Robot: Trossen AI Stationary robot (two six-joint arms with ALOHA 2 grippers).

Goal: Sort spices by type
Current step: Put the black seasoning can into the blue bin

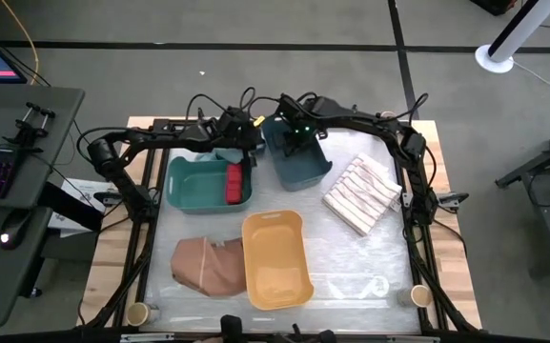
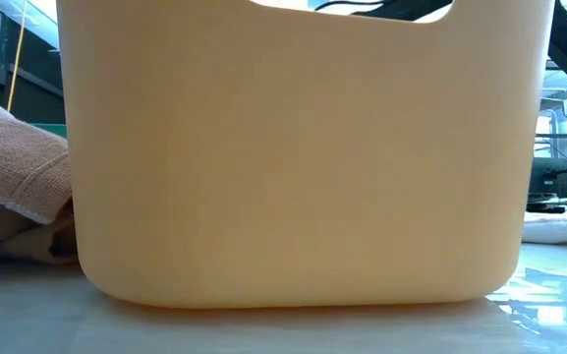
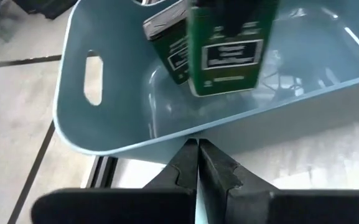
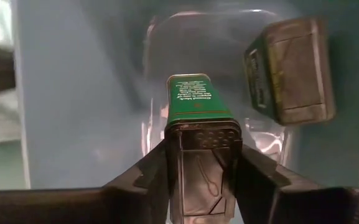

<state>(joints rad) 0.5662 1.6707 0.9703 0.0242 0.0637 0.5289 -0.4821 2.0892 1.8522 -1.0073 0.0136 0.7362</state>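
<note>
Two green tins meet in the blue bin [image 1: 305,170], upper centre: right gripper [image 4: 203,163] clamps one tin [image 4: 198,109] above it (presumably for release); left gripper [image 3: 198,163] waits pinched closed.

Three plastic bins sit on the table: one green bin [image 1: 198,183] toward the far-left corner, one blue bin [image 1: 298,157] at the far edge, and one yellow bin [image 1: 276,259] near the near edge. Two green-labelled spice tins show in the blue bin, one gripped tin [image 4: 199,118] and one standing tin [image 4: 289,68], while at least two red boxes [image 1: 235,184] sit in the green bin. There are three cloths, one striped cloth [image 1: 361,194] by the right edge, one tan cloth [image 1: 208,264] near the near-left corner and one light blue cloth behind the green bin, and two small cups, a left cup [image 1: 138,313] and a right cup [image 1: 420,296], at the near corners.
</note>
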